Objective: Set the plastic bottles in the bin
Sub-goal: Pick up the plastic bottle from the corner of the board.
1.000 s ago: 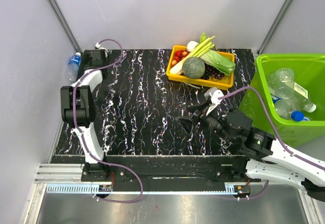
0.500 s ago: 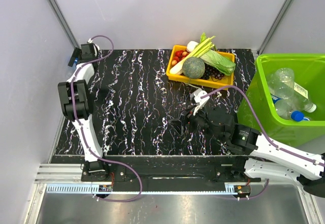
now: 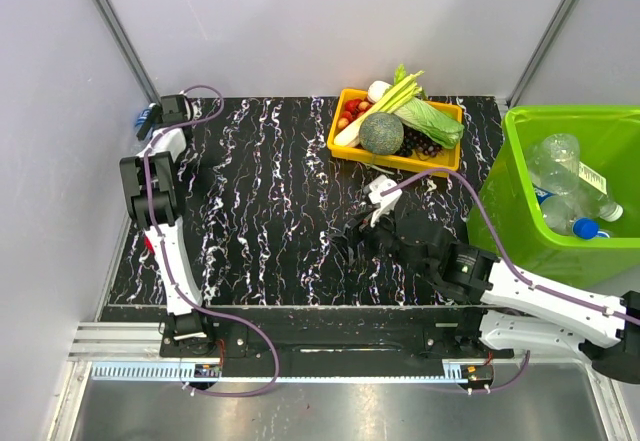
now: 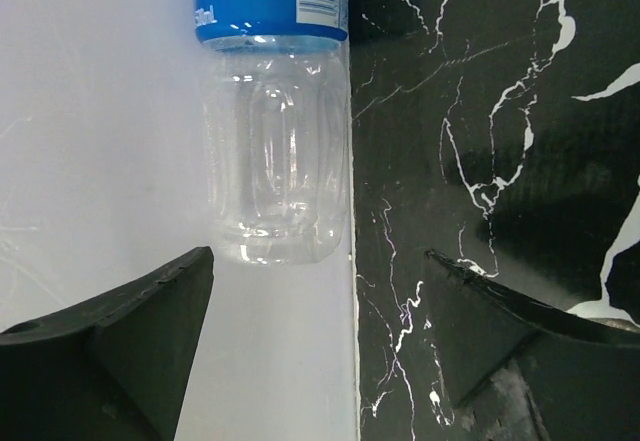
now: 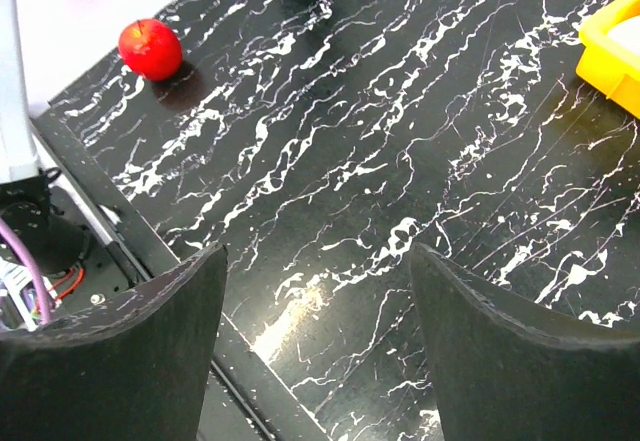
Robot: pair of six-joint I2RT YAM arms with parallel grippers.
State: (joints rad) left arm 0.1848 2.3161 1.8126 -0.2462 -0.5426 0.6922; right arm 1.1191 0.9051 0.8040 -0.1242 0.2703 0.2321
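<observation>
Plastic bottles [image 3: 565,176] lie heaped in the bin [image 3: 570,113], which stands just off the right edge of the table [image 3: 280,211]. One stray bottle [image 4: 275,161], clear with a blue label, sits off the table's far-left corner on the pale surface alongside the table's left edge. That spot explains the left arm's long stretch along that edge: the left gripper [image 4: 318,253] points at the bottle's base, jaws spread wide with the base just ahead of their tips and touching neither. The opening looks wider than the bottle, which suits a grasp round its body, though the table's edge runs right beside the bottle and one jaw would probably have to slide in above the table top. The right gripper [image 5: 318,251] hovers over the middle of the table, jaws apart and holding nothing; my guess is that it waits there, out of the left arm's way, because no bottle lies on the table within its reach. A yellow tray [image 3: 400,161] of vegetables sits near the table's far edge, and a red apple [image 5: 150,48] rests near the table's left edge; neither belongs to the job.
</observation>
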